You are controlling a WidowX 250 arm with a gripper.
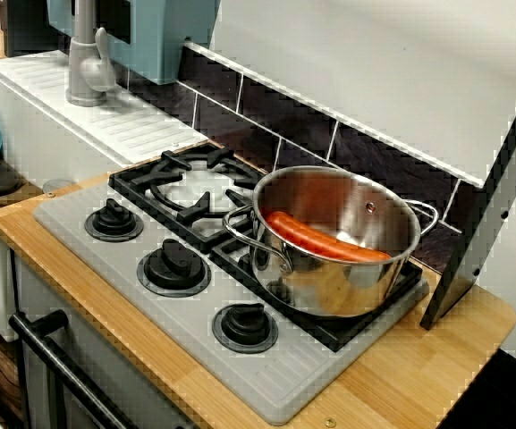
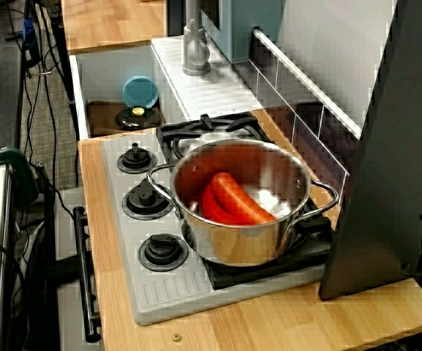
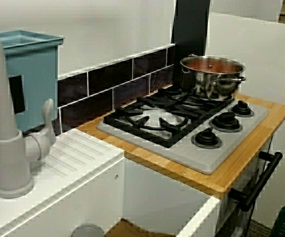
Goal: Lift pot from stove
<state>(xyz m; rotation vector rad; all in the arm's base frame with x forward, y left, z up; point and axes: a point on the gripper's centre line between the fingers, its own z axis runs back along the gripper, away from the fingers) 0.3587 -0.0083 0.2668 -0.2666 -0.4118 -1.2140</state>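
A steel pot [image 1: 334,241] is sitting on the stove [image 1: 105,255] at 3 o'clock, an orange thing [image 2: 232,199] lying inside. No writing is showing. No fingers are appearing, so their state cannot be told.

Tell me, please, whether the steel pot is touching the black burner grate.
Touching. The view from the knob side shows the steel pot standing directly on the black grate, with no gap under its base.

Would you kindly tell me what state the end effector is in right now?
End effector: not in any view, so its state cannot be told.
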